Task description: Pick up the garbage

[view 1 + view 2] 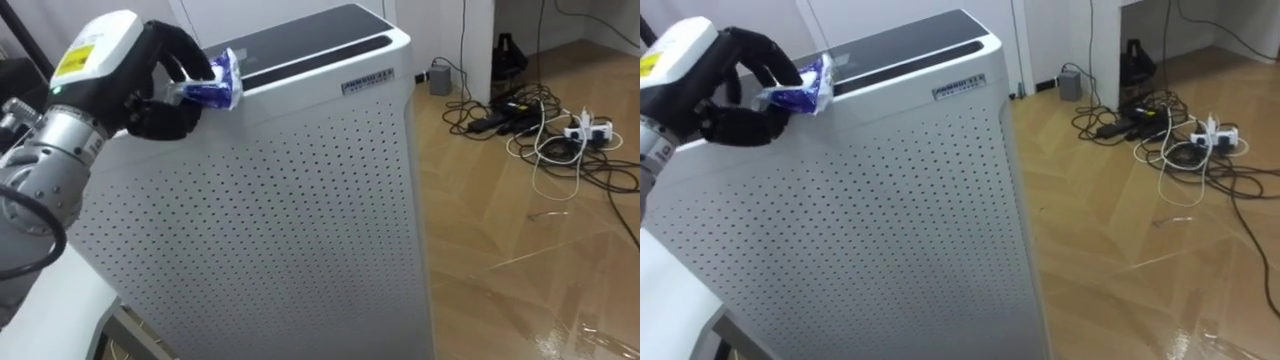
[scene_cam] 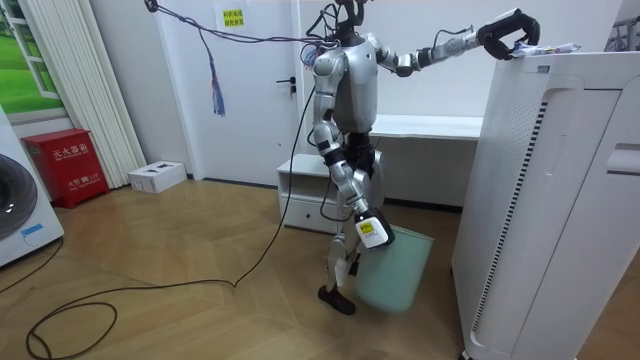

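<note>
Well off to the room view's left of the air purifier point(image 2: 520, 210), by the far wall, I can see the front of a washing machine point(image 2: 18, 205). Next to it, a red box point(image 2: 65, 165) and a small white box point(image 2: 157, 175) sit on the wooden floor point(image 2: 180, 240).

The robot stands closer in, upright on both feet, just to the room view's left of the air purifier. A low white shelf point(image 2: 300, 195) and a white tabletop point(image 2: 430, 126) are behind it. Its right hand point(image 2: 371, 231) hangs low beside its leg, at the rim of a pale green bin point(image 2: 400, 272) that is tilted near the foot of the air purifier. That hand is closed on the rim. Its left arm reaches up and out to the top of the air purifier.

In the eye views, the left hand point(image 1: 160, 118) is at the top left edge of the air purifier. Its dark fingers point(image 1: 175, 45) curl over from above with the thumb below, pinching a crumpled blue and white wrapper point(image 1: 215, 88). The wrapper is in that hand, right at the air purifier's top edge and beside the dark panel point(image 1: 300, 40) on its top. The air purifier's white front is dotted with small holes. To the right of it, a tangle of dark and white cables point(image 1: 540, 125) lies on the floor near the wall.
</note>
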Robot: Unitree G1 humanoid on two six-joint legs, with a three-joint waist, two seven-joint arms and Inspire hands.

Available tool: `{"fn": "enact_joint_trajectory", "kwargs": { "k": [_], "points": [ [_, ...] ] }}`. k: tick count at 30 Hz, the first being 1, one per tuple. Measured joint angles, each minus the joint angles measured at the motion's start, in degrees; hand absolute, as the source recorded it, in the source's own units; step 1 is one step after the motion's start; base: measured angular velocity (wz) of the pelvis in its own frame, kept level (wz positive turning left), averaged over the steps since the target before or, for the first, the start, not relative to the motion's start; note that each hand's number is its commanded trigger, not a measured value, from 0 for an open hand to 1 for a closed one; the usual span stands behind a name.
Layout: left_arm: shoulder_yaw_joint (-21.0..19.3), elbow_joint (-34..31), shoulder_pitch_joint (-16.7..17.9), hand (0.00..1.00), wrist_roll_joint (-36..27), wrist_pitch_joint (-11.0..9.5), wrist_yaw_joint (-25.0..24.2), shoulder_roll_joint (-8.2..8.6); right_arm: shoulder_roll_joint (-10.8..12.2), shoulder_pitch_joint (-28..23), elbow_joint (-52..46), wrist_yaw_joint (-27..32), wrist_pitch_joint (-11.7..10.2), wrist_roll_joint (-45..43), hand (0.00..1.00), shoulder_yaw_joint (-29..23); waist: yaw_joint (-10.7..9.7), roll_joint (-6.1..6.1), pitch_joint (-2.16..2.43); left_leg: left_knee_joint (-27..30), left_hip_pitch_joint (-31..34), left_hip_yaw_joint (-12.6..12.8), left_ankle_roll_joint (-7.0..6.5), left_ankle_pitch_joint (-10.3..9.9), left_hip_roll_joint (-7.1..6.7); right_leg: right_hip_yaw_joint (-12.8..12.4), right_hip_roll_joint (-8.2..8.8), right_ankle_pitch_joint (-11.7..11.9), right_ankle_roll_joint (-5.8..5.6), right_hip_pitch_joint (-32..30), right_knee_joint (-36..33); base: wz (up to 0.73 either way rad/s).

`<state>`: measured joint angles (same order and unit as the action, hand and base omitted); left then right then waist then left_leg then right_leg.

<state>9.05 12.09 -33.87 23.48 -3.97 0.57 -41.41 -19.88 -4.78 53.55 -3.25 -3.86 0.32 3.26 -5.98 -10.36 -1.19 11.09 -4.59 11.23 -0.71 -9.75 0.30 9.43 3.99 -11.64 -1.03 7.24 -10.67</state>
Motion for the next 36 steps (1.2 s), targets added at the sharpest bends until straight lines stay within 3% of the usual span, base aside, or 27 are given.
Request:
{"fn": "enact_joint_trajectory", "kwargs": {
  "k": [9, 17, 25, 30, 36],
  "points": [
    [0.1, -2.4, 0.1, 1.00, 5.5, 1.3, 0.0, 0.73, -0.3, 0.5, -0.8, 1.7, 0.3, 0.7, 1.00, 0.6, 0.0, 0.09, -0.06, -0.4, 0.0, 0.4, -0.04, 0.0, -0.01, 0.2, 0.04, 0.0, 0.00, -0.2, 0.0, 0.00],
    [-2.7, -2.7, 1.8, 1.00, 5.8, 1.6, 1.0, 3.94, -0.3, 0.4, -5.1, 3.1, 0.3, 1.5, 1.00, 0.6, -0.2, 0.35, -0.18, -0.3, -0.1, 0.6, -0.17, 0.1, -0.06, 0.1, 0.15, -0.1, -0.10, -0.4, 0.0, 0.00],
    [-3.0, -11.9, 5.3, 1.00, 5.3, 4.0, 1.2, 4.45, -1.0, 2.9, -8.7, 3.8, 0.4, 4.9, 1.00, 4.5, -0.3, 2.40, -0.06, -0.4, 0.7, 0.1, -0.25, 0.2, -0.15, 1.7, 0.41, -0.1, -0.16, -0.4, 0.0, 0.08],
    [-3.2, -18.9, 8.5, 1.00, 4.9, 4.1, 1.2, 4.47, -1.2, 5.7, -8.8, 4.9, 0.4, 6.1, 1.00, 6.7, 0.3, 2.62, 0.02, -0.4, 1.1, -0.4, -0.25, 0.2, -0.11, 1.7, 0.66, -0.1, -0.19, -0.7, -0.1, 0.06],
    [-2.7, -25.7, 11.1, 1.00, -3.2, 3.6, -1.1, 4.63, -1.2, 6.1, -10.6, 5.1, 0.4, 6.5, 1.00, 6.9, 0.2, 2.57, 0.34, -0.4, 1.6, -0.4, -0.27, 0.1, -0.23, 3.3, 1.01, 0.0, -0.30, -0.2, -0.2, 0.12]
  ]
}}
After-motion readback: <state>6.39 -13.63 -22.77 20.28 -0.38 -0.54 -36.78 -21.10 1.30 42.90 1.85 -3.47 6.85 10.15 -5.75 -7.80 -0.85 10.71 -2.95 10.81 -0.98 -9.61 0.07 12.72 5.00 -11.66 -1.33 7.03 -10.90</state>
